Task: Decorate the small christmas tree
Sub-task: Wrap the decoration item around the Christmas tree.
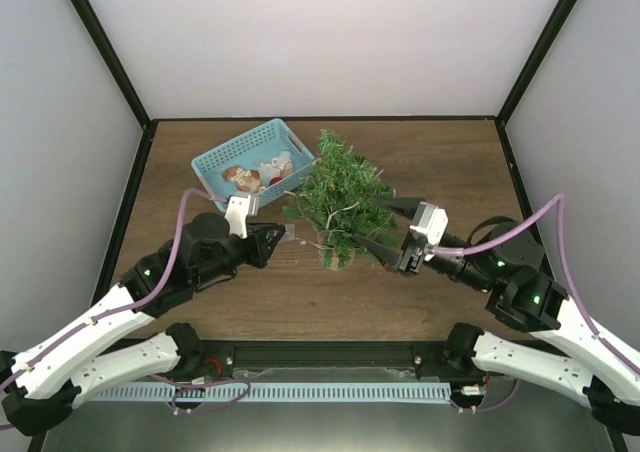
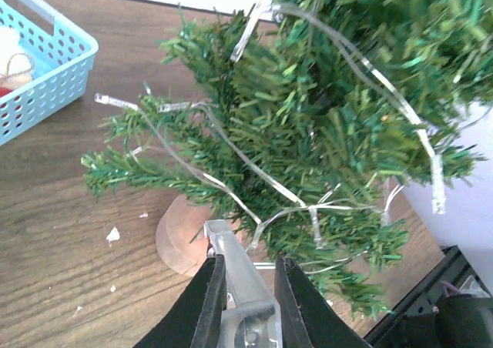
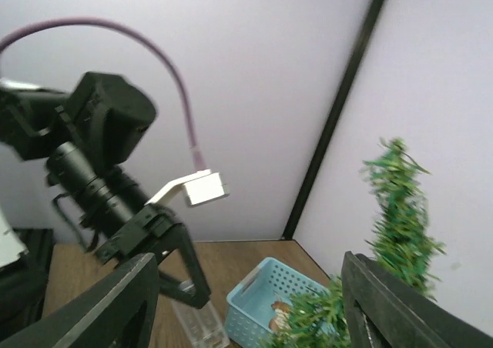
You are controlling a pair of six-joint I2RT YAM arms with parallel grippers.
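Mid-table, just right of the basket (image 2: 46,86): the tree (image 1: 338,197), upright on its pot (image 2: 181,240). Already carries a light string (image 2: 254,163) looped through the branches.

Looks light and top-heavy; likely to tip or slide at a firm push. Springy needles on soft wire branches: apt to bend under a claw and give no firm hold. Best to take hold low, at the trunk or the pot, probably the only stiff parts, and to steady there while hanging anything higher up. Avoid tugging the thin string: prone to snag and to drag the whole tree along.

Left gripper (image 2: 248,265): clenched on a clear block (image 2: 231,244), held well above the table, higher than the pot. Cannot tell whether that block belongs to the string.

Right gripper (image 1: 362,218): released, fingers spread wide, nothing between them, at the right flank of the tree. Cannot tell whether the tips touch the outer needles or stop just short.
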